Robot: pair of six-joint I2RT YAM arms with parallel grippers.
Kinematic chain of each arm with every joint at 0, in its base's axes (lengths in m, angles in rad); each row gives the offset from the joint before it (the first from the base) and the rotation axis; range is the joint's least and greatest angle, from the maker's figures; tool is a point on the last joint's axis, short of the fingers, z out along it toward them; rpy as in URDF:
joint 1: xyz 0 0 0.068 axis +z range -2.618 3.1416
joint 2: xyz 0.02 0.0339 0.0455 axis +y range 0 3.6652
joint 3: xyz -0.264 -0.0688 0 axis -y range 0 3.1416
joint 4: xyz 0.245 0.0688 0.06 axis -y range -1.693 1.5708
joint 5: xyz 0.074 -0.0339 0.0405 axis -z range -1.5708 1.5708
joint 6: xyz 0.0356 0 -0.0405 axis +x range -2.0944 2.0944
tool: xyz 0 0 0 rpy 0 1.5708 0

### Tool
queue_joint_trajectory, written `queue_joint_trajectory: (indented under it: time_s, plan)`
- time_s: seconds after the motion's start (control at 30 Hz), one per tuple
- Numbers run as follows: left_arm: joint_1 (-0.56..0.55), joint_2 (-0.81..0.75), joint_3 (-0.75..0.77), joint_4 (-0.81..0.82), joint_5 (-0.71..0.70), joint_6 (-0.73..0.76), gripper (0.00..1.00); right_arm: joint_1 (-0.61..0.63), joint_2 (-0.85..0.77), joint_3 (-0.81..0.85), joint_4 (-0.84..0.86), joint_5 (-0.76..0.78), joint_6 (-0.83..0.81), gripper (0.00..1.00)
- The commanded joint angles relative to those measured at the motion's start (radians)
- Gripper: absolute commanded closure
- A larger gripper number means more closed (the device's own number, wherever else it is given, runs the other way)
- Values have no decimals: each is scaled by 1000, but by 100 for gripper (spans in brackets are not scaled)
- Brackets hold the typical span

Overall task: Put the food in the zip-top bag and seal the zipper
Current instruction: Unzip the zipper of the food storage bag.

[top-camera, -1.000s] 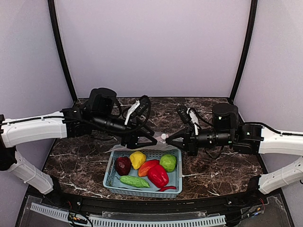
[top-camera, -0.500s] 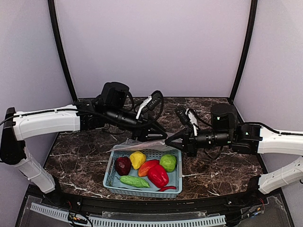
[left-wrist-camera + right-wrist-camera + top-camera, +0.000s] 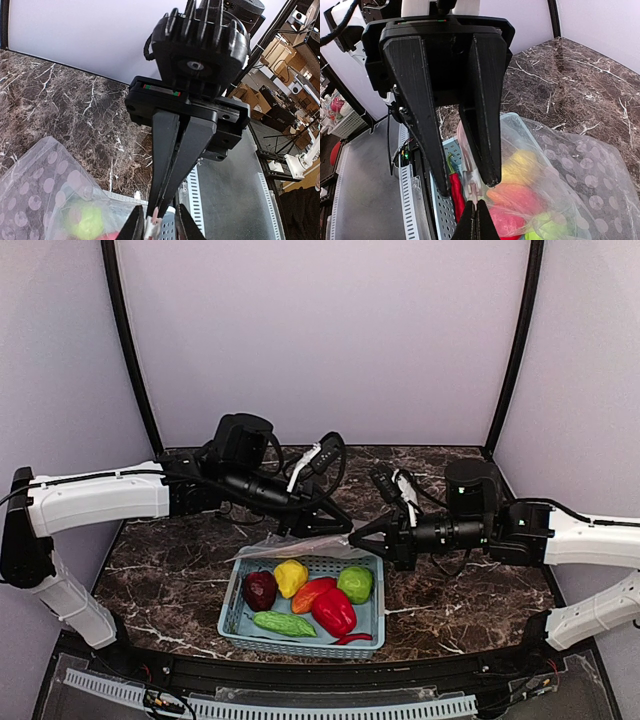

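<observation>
over the last second the left arm has shifted slightly behind the basket. the zip-top bag, barely visible before, now lies as a dotted sheet over the basket's far rim. the left tool has been narrowing the whole time. its jaws stand a little apart on either side of the zipper, and we cannot see them pressing it yet. the right tool has not moved. its jaws are together, clamped on the zipper edge next to the small white slider.

we read this as the arms getting a two-sided hold on the bag's mouth so it can be pulled open. the task is at an early stage. the food all sits in the basket, under the film rather than inside it, and the zipper is not yet worked.

the bag's long axis runs along the basket's far rim. its body trails toward the far left corner and sags over the peppers. its mouth end points to the far right corner, where both tools meet well above the counter. the zipper strip itself runs from one tool toward the other.
</observation>
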Motion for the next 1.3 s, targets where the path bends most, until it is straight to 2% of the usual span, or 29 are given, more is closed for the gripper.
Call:
queue_joint_trajectory:
  time_s: [0.0, 0.17, 0.23, 0.53, 0.63, 1.27]
  plan:
    - [-1, 0, -14, -25, 19, 1, 78, -9, -11, 19, 21, 25, 3, 100]
    - [0, -2, -19, -26, 10, 2, 72, -11, -16, 16, 22, 25, 4, 100]
    - [-1, -1, -19, -28, 8, 3, 72, -10, -17, 16, 22, 26, 5, 100]
    - [-1, 1, -21, -34, -1, 6, 95, -13, -27, 9, 22, 45, 11, 100]
    - [-1, -2, -24, -39, -8, 6, 99, -12, -31, 8, 21, 62, 19, 100]
    - [0, -29, -33, -96, -85, 43, 98, -56, -65, -11, 4, 114, 74, 100]
